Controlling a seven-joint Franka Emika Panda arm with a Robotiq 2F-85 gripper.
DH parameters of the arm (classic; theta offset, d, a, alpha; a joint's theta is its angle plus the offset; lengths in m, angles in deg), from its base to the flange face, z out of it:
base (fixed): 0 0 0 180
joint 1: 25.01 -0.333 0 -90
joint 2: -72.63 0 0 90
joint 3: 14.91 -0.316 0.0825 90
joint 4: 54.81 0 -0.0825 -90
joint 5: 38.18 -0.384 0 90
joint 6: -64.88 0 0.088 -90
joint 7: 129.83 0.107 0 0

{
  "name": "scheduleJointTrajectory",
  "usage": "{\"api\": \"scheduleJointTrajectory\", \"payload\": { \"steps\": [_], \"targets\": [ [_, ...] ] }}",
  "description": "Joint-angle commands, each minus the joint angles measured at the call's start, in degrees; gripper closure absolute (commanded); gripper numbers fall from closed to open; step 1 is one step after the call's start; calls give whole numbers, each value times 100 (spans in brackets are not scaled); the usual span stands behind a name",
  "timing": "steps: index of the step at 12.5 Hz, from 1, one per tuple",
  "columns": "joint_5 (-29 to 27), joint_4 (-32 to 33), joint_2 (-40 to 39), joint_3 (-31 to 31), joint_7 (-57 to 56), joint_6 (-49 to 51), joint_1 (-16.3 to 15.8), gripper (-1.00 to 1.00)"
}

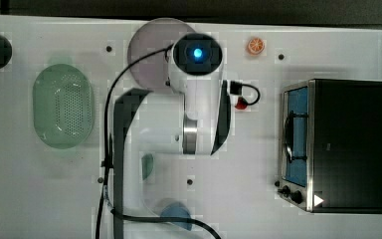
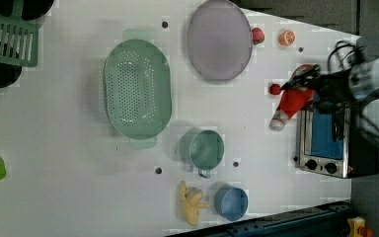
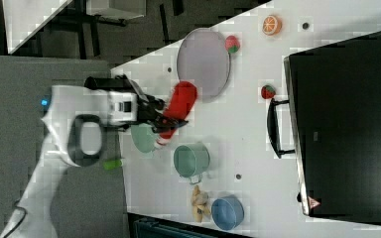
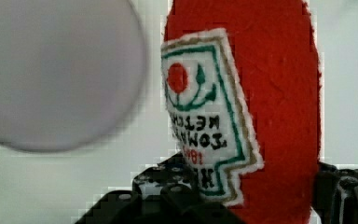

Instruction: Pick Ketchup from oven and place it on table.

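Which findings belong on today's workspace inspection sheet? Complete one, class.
Surface: white table, small dark holes.
Job's things: Ketchup held off the table; oven door shut.
Clutter: green colander, grey plate, green cup, blue cup, bananas, strawberries, orange slice.
Grippers: gripper shut on Ketchup.
Cables: black cable along the arm.
Surroundings: dark floor.

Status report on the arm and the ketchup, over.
Pincer shut on ketchup bottle. Bottle lifted clear of oven, above table. Purple plate and green cup nearby.
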Motion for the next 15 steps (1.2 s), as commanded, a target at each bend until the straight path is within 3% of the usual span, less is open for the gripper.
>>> {"api": "scheduleJointTrajectory", "payload": {
  "steps": [1, 7, 8, 11, 15],
  "targets": [
    [-7, 638, 165, 85, 3, -353, 83, -27],
    [-40, 1091, -781, 120, 6, -1601, 114, -27],
    [-41, 1107, -916, 120, 6, -1662, 115, -34],
    [-48, 1150, -1080, 113, 6, -2080, 106, -100],
    [-47, 970, -139, 116, 114, -1711, 80, -100]
  ]
}}
